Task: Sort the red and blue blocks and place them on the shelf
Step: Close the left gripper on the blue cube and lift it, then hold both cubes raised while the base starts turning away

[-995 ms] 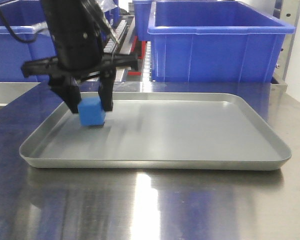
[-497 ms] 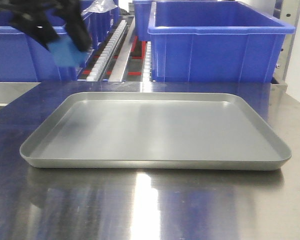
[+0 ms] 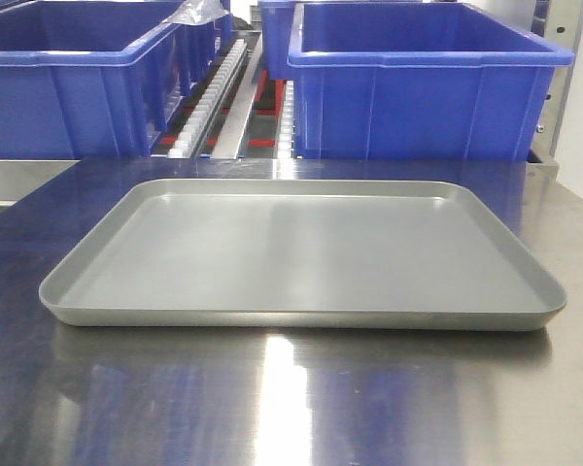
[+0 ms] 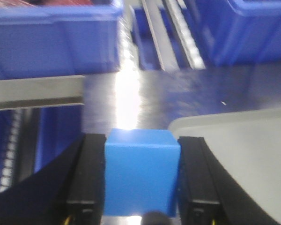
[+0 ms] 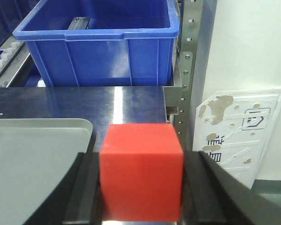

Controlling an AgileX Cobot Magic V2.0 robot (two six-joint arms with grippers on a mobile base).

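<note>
My left gripper (image 4: 141, 173) is shut on the blue block (image 4: 141, 171) and holds it above the steel table, just left of the grey tray's corner (image 4: 234, 140). My right gripper (image 5: 141, 180) is shut on the red block (image 5: 141, 176), held above the table beside the tray's right corner (image 5: 37, 159). Neither gripper shows in the front view, where the grey tray (image 3: 301, 316) lies bare. The shelf's roller tracks (image 3: 214, 87) run between the bins behind the table; they also show in the left wrist view (image 4: 178, 28).
Big blue bins stand behind the table at left (image 3: 68, 87) and right (image 3: 418, 87). A perforated steel upright (image 5: 187, 61) and a white wall with a worn sign (image 5: 239, 126) are at the table's right end. A steel rail (image 4: 37, 91) lies at left.
My left gripper lifted the blue block off the tray, moved up and to the left, and left the front view. The tray now holds nothing.
</note>
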